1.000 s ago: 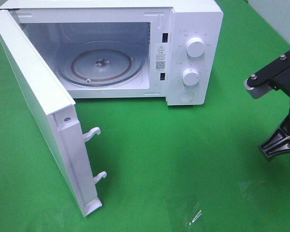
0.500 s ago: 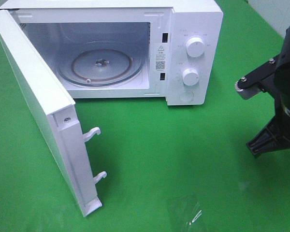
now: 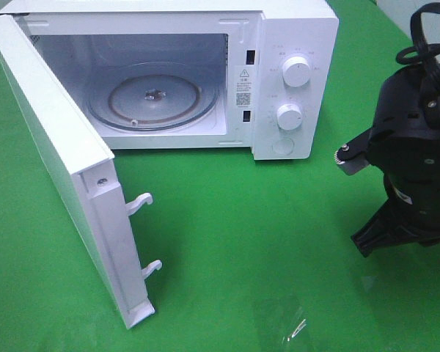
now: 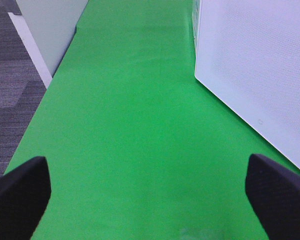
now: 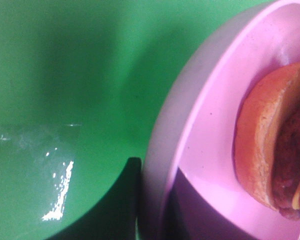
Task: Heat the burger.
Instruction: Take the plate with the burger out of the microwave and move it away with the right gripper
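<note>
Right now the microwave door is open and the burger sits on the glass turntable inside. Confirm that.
Not quite. The microwave door is open, but the glass turntable is bare in the exterior high view. The right wrist view shows the burger on a pink plate.

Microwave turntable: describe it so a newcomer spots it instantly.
Start at the white microwave at the back of the green table, with its door swung open to the left. Look into the lit cavity: the turntable is the round clear glass plate lying flat on its floor. It has a brownish ring beneath and a small hub at centre, unlike the two white knobs to the right.
</note>
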